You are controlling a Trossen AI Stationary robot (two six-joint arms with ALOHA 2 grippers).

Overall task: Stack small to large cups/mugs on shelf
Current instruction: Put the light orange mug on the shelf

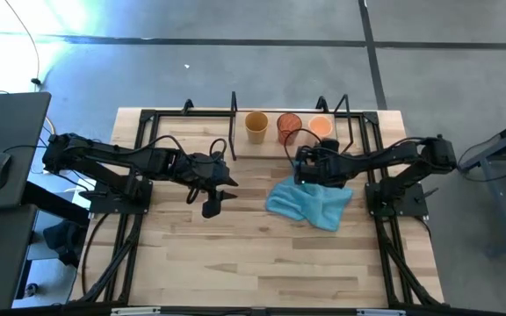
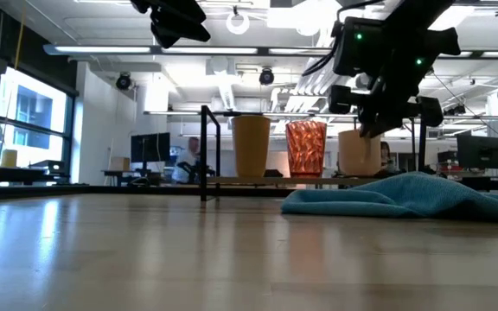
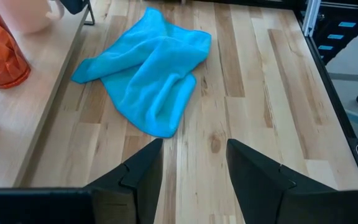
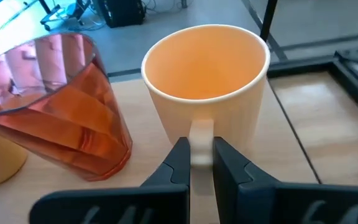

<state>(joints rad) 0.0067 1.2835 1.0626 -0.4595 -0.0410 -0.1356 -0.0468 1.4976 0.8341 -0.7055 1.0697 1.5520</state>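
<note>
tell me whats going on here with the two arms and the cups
Three cups stand in a row on the shelf: a yellow cup, a red cup and an orange mug. The right gripper is at the mug, its fingers on either side of the handle. The left gripper hangs open over the table, holding nothing. A blue cloth lies nearby.

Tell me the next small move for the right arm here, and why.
Probably let go of the orange mug, as it already stands on the shelf. The right end effector has its fingers either side of the mug's handle, apparently pinching it, and the red cup stands close beside it, so sideways motion risks a knock. The left end effector hangs open over the table, away from the cups.
</note>
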